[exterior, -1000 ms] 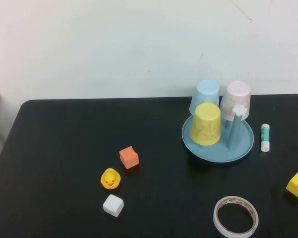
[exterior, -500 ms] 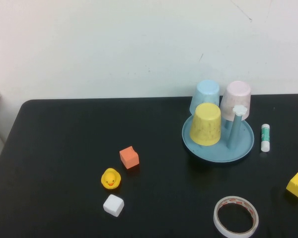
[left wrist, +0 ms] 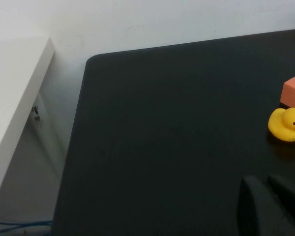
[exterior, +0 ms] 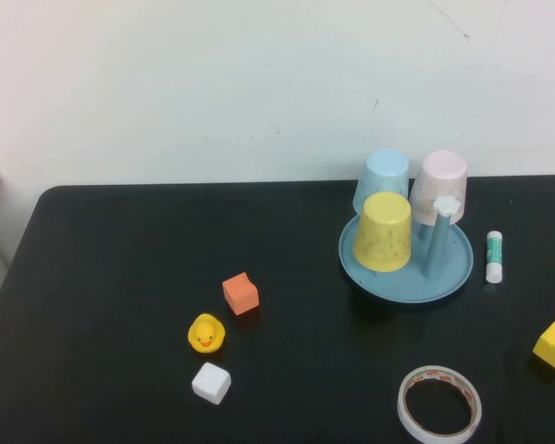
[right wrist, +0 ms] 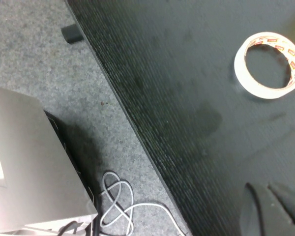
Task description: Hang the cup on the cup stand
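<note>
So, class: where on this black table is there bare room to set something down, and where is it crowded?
Free: the far-left stretch beyond the orange cube, yellow rubber duck and white cube, and the strip between them and the round blue-grey cup stand. Crowded: the right side, with the yellow cup, glue stick and tape roll. Left gripper and right gripper are parked at the table's near edge.

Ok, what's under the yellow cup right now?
The yellow cup sits upside down on the cup stand; its peg is hidden. Left claw and right claw are parked away from it.

Three cups: yellow cup [exterior: 382,231], blue cup [exterior: 385,176], pink cup [exterior: 443,178]. Three cubes: orange cube [exterior: 240,293], white cube [exterior: 211,383], yellow cube [exterior: 554,344]. One cup stand [exterior: 455,274], duck [exterior: 205,333], tape roll [exterior: 438,404], glue stick [exterior: 494,256].
</note>
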Robot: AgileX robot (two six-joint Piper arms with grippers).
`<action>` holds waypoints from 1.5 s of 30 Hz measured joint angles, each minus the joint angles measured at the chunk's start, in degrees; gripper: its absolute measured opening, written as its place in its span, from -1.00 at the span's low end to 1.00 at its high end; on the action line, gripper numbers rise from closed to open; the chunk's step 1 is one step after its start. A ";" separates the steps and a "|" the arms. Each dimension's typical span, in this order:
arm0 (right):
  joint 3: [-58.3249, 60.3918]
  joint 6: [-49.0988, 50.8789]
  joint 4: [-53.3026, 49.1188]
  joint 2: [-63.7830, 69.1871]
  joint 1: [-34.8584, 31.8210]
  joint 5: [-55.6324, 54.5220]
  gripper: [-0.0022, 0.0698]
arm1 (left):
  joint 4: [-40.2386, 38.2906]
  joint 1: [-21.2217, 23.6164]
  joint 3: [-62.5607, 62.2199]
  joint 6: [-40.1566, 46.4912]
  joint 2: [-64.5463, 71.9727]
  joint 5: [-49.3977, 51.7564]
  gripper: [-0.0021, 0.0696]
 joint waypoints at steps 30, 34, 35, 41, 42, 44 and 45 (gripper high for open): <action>0.00 0.00 0.18 0.00 0.00 0.00 -0.94 | 1.92 0.09 0.00 -0.70 -0.12 0.00 -0.94; 0.00 0.00 0.18 0.00 0.00 0.00 -0.94 | 2.04 0.09 0.00 -0.70 -0.12 0.00 -0.94; 0.00 0.00 0.18 0.00 0.00 0.00 -0.94 | 2.04 0.09 0.00 -0.70 -0.12 0.00 -0.94; 0.00 0.00 0.27 -4.43 -4.40 0.00 -0.94 | 2.12 0.09 0.00 -0.70 -0.12 0.00 -0.94; 0.00 0.00 0.27 -5.44 -5.98 0.00 -0.94 | 2.12 0.09 0.00 -0.70 -0.12 0.00 -0.94; 0.00 -0.35 -0.77 -7.58 -10.86 -1.52 -0.94 | 2.12 0.09 0.00 -0.70 -0.12 0.00 -0.94; 0.14 -0.36 -1.76 -8.49 -13.11 -3.02 -0.94 | 2.12 0.09 0.00 -0.70 -0.12 0.00 -0.94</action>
